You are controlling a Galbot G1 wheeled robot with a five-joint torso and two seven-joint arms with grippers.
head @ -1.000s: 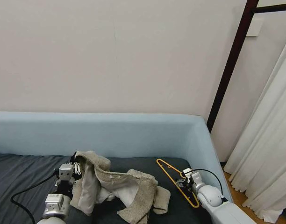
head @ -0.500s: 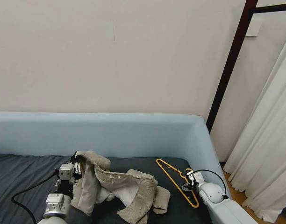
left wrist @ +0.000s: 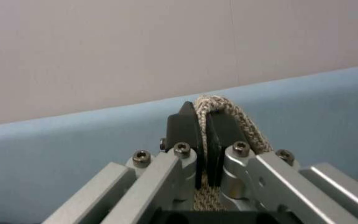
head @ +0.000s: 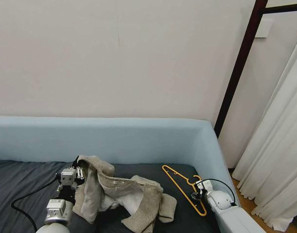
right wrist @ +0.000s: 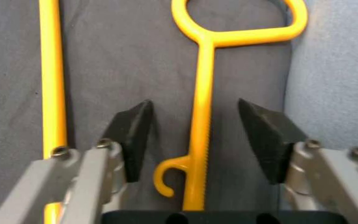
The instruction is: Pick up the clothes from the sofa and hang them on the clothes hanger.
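My left gripper [head: 78, 170], low at seven o'clock in the head view, is clenched on a fold of the beige knit garment [head: 124, 194]. The garment lies heaped at six o'clock on the dark seat of the pale blue sofa [head: 114, 138]. At five o'clock my right gripper [right wrist: 195, 128] is spread wide, its pads either side of one bar of the yellow hanger [head: 180, 182], which lies flat on the seat.

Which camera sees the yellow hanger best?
The right wrist view: the hanger is close up inside the open right tool. The head view shows it whole, small, on the sofa. The left wrist view faces the wall and sofa back.
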